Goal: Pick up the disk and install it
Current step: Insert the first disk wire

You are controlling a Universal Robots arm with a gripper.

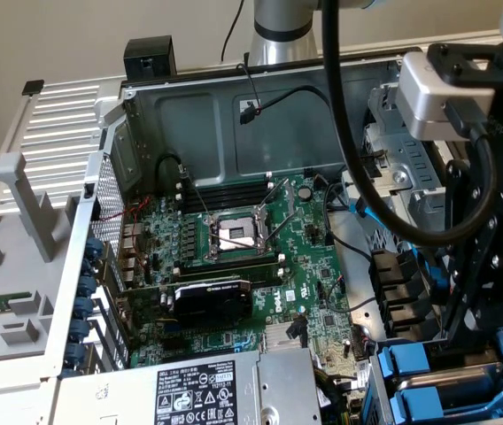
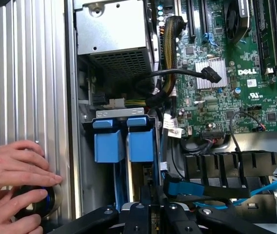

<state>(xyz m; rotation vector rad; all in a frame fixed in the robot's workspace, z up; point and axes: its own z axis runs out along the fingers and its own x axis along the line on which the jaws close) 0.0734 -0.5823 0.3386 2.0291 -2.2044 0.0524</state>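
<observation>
Exterior view, lower right: gripper (image 1: 471, 326), fingers nearly shut at the drive bay (image 2: 86, 161), no disk seen between them; installing underway; seating demands square alignment

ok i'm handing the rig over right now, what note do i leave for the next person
hand: low over the drive bay, in line with one blue carrier; whether it grips anything cannot be told.
disk: a second carrier stands beside the first in the bay; which is the job's disk is unclear.
done: the arm is at the install spot.
left: a seated disk is not confirmed.
note: a person's hands are on the case's ribbed side.
</observation>
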